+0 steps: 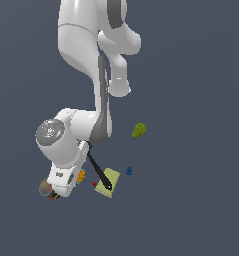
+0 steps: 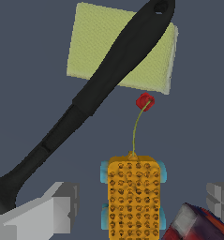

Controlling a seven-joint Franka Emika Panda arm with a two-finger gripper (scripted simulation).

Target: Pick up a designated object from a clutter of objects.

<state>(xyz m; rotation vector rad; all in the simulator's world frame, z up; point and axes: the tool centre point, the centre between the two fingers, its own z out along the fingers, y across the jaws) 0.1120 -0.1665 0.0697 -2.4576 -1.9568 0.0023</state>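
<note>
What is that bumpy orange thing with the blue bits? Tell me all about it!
The orange block is a small boxy lump covered in rows of little dark dimples, with cyan pieces poking out along both its sides. It lies flat on the dark floor between the hand's two grey fingers, which are apart and not touching it. The colourful can sits close beside it.

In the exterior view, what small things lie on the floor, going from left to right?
Multicoloured can → orange lumpy object → tiny red piece → pale yellow sponge → tiny blue piece → yellow-green pear shape.
</note>
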